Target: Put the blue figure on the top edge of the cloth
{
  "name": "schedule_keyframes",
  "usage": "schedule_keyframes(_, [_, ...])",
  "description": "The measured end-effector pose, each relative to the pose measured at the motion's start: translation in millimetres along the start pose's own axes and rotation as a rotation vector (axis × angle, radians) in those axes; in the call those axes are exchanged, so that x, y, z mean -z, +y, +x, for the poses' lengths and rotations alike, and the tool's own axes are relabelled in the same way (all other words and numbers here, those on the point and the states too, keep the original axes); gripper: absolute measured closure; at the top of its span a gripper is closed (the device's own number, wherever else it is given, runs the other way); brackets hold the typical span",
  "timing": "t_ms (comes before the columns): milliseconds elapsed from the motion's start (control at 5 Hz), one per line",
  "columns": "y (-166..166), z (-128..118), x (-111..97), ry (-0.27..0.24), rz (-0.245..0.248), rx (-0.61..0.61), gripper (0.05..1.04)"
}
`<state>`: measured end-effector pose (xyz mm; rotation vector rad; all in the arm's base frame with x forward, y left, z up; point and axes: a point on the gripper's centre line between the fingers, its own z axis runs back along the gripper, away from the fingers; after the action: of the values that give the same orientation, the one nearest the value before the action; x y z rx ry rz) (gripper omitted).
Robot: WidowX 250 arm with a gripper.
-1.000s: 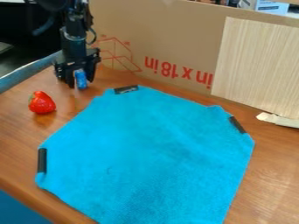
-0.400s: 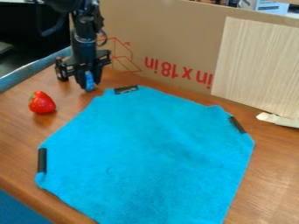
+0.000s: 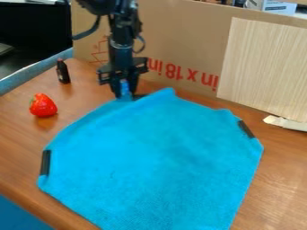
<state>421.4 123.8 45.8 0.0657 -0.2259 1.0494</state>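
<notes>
Gripper [image 3: 124, 90] is clamping the blue figure [image 3: 125, 87], one finger on each side, figure standing roughly upright between them. Both are sitting low at the top edge of the cloth [image 3: 150, 152]; can't tell if the figure's base is touching fabric. Cloth is spreading out from the gripper toward the camera, with a raised fold just to its right in view. Dark strip [image 3: 139, 96] is lying right by the fingertips.

Handling guess: figure is looking small, light and fairly stiff, maybe slick plastic, not very fragile. Mid-body hold is making sense, light squeeze, base left free. Cloth is looking soft and likely dragging easily, so low sideways moves are risking more bunching and a tip-over.

Strawberry [image 3: 43, 106] and small dark bottle [image 3: 63, 71] are standing left of the gripper.
</notes>
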Motion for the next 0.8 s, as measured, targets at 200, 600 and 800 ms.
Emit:
schedule_keyframes(200, [-23.8,-31.5,-12.5,-0.008,-0.022,0.08,0.656])
schedule_keyframes(600, [-31.0,-58.2,-53.9,-0.191,0.024,0.142,0.656])
schedule_keyframes(800, [-27.6,-62.2,-78.4,-0.206,-0.006,0.135,0.656])
